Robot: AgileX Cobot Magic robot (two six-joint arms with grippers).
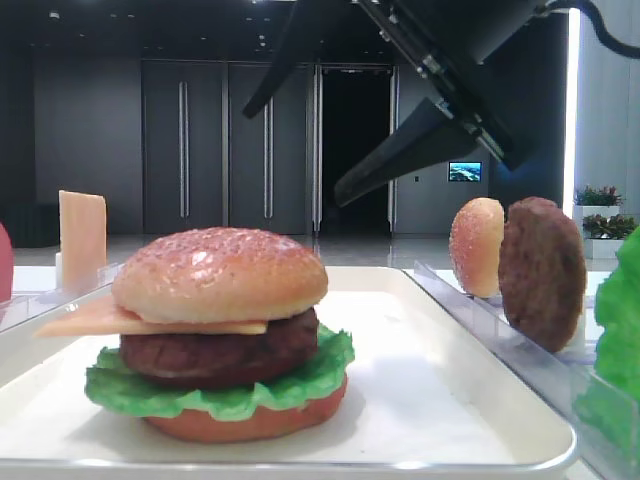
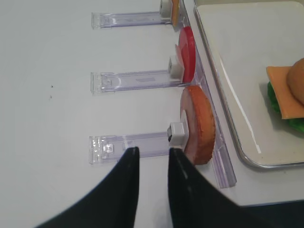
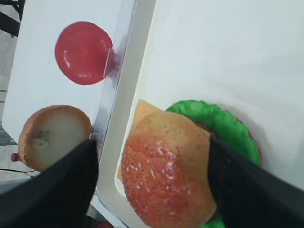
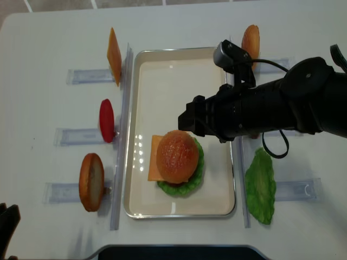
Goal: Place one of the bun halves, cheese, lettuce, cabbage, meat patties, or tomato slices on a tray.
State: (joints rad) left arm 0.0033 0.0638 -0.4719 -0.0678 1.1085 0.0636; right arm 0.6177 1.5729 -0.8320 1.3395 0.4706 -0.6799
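Observation:
A stacked burger stands on the cream tray: a domed bun half on top, then cheese, a meat patty, lettuce and an orange-red bottom layer. My right gripper hangs open well above the bun half, which shows between its black fingers without touching them. In the high exterior view the right gripper is clear of the bun half. My left gripper hovers left of the tray, narrowly open and empty, near a bun half in a rack.
Clear slotted racks flank the tray. On the left stand a cheese slice, a red tomato slice and a bun half. On the right are another bun half, a meat patty and a lettuce leaf.

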